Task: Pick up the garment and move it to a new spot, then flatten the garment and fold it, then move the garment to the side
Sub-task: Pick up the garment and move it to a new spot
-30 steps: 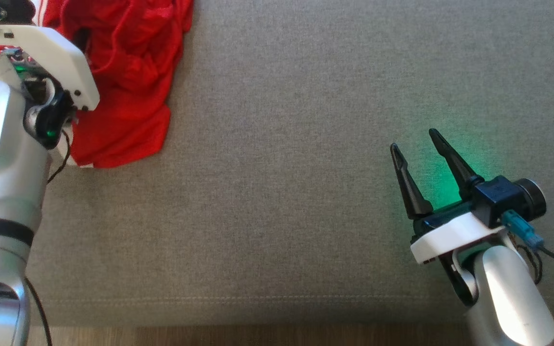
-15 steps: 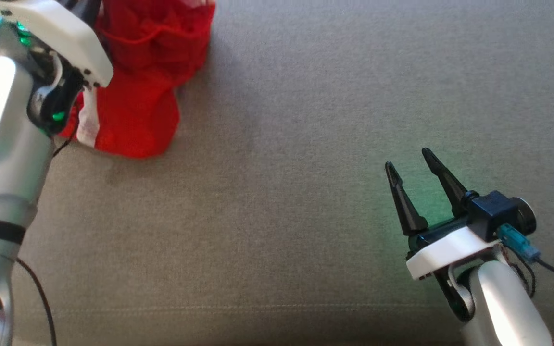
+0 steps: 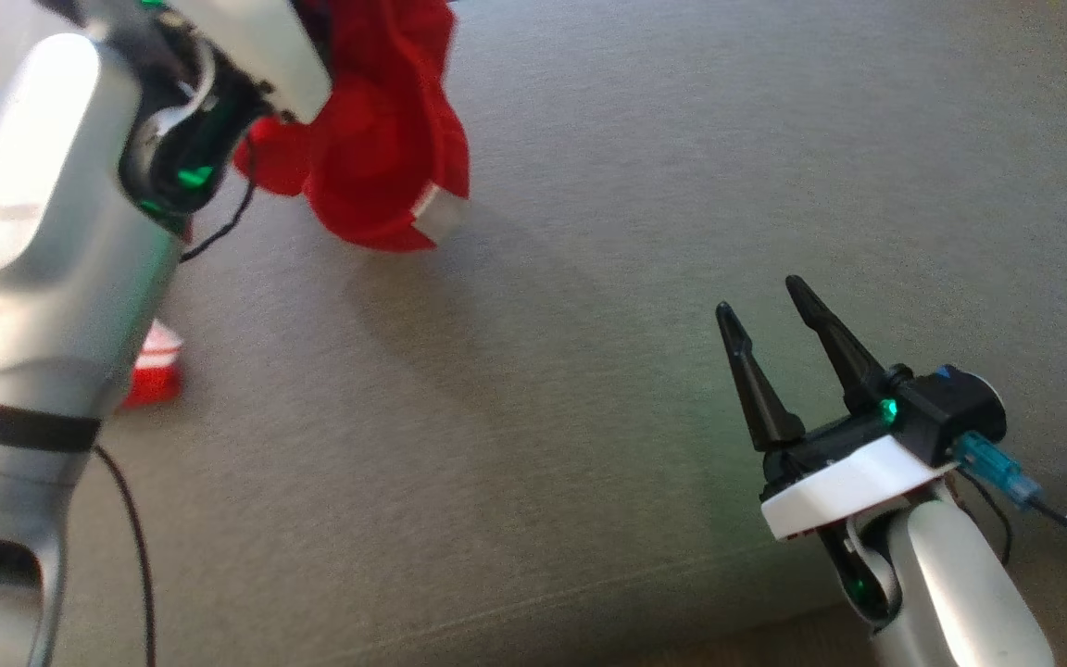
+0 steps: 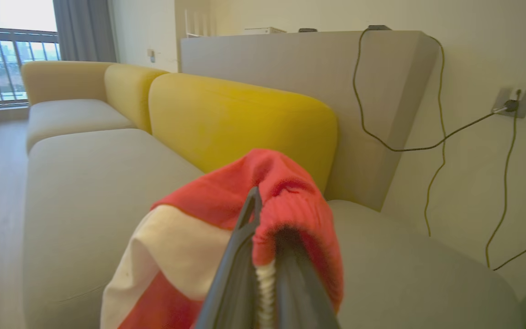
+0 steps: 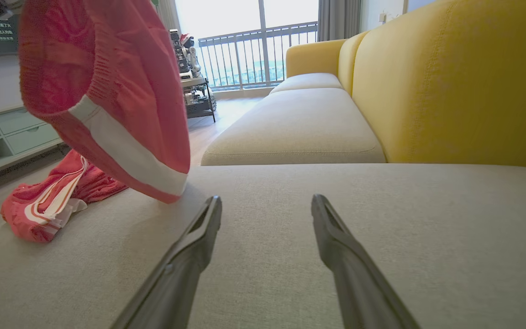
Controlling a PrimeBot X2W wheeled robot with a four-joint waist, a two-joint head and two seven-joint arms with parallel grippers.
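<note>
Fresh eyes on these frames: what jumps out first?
The red garment, dangling from the shut left tool above the grey seat cushion. Next, the right tool, open and empty low over the cushion, and the yellow backrest behind.

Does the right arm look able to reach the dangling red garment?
Probably yes: only bare cushion lies between the right gripper, jaws open, and the garment hanging from the left gripper.
</note>
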